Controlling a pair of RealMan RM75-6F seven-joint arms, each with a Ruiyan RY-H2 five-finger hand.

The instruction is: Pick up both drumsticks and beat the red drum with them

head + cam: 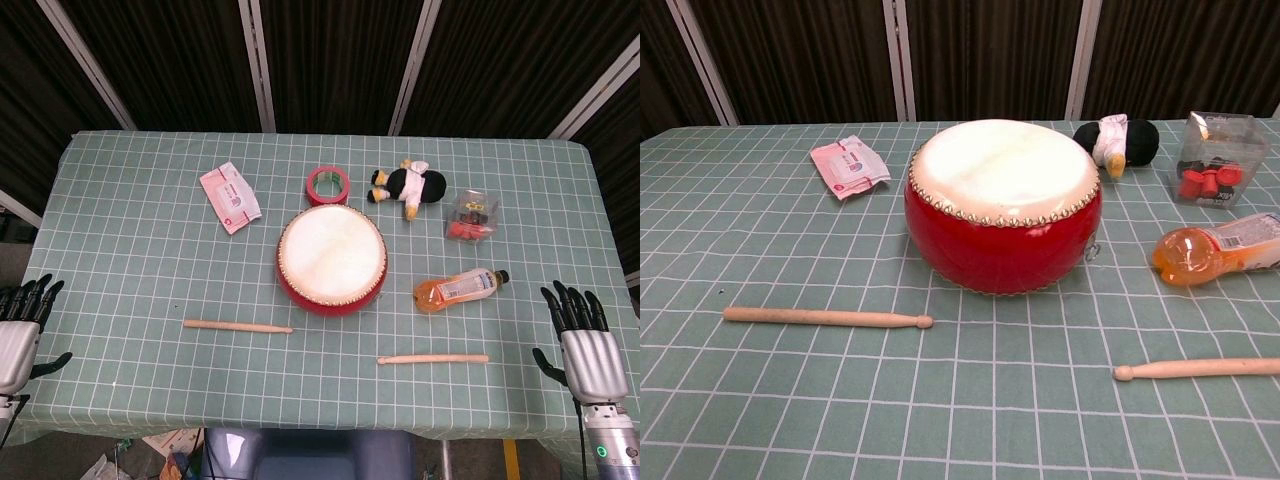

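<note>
While both hands hang off the near corners of the counter (120, 400), the left hand (18, 325) at the left edge and the right hand (585, 345) at the right edge, each is released, fingers spread and holding nothing. The red drum (331, 260) stands upright near the middle of the checked cloth, its pale skin facing up. The left drumstick (238, 326) lies flat on the near side of the drum, its tip pointing toward the centre, apart from the drum's wall. The right drumstick (433, 359) lies flat nearer the front edge, to the right of the drum, also touching nothing. Bare cloth runs between each stick and the hand on its side. Just beyond the right drumstick an orange bottle (460, 289) lies on its side. Behind the drum sit a red tape roll (327, 185), close to its far rim, a wipes packet (230, 197) to the left, a black-and-white plush toy (408, 186) and a clear plastic box (473, 216) to the right.
</note>
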